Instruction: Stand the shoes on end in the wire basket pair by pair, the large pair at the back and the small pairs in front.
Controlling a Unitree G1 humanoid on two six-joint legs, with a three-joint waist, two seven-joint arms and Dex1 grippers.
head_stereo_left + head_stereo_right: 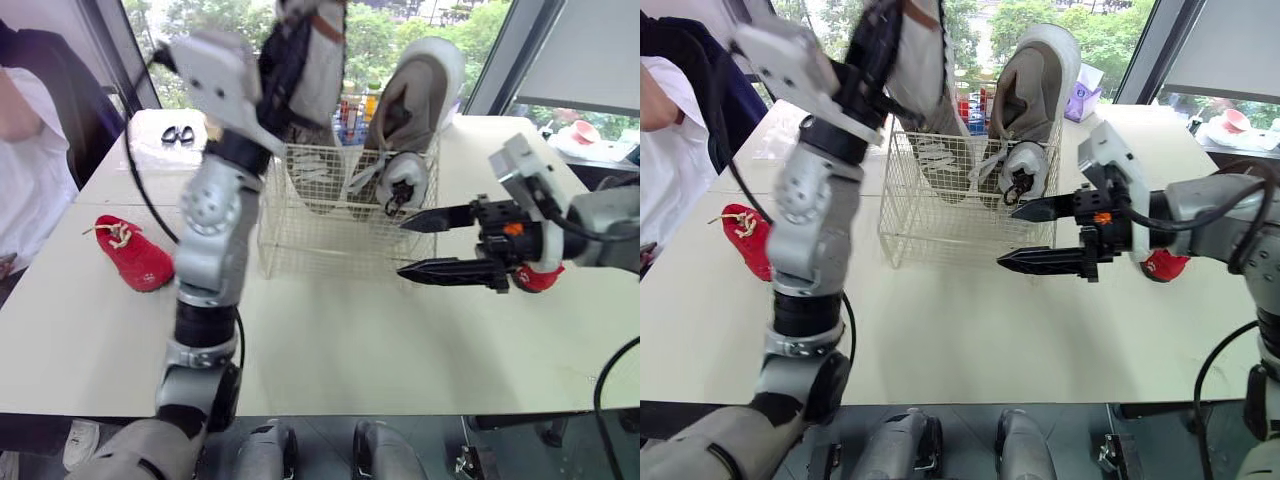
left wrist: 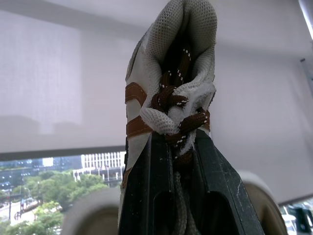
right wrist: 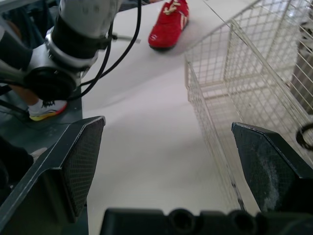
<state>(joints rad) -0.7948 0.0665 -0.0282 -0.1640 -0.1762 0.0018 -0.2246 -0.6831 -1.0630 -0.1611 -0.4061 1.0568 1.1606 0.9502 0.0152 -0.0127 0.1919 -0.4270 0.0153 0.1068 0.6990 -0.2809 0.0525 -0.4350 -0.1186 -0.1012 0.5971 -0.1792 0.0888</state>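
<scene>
My left gripper (image 1: pixel 284 62) is raised above the back left of the wire basket (image 1: pixel 320 245), shut on a small grey-white shoe (image 2: pixel 166 63) with brown laces, held by its tongue. A large grey shoe (image 1: pixel 415 110) stands on end in the basket's right side, toe down. My right gripper (image 1: pixel 403 247) hovers open just outside the basket's front right corner, nothing between its fingers. One small red shoe (image 1: pixel 132 255) lies on the table to the left. Another red shoe (image 1: pixel 537 278) lies behind my right wrist.
A person in a white sleeve (image 1: pixel 25 150) sits at the table's left end. A small black item (image 1: pixel 178 135) lies on clear plastic at the back left. Pink objects (image 1: pixel 580 130) rest on a ledge at the back right. The table's front edge (image 1: pixel 400 412) runs close below.
</scene>
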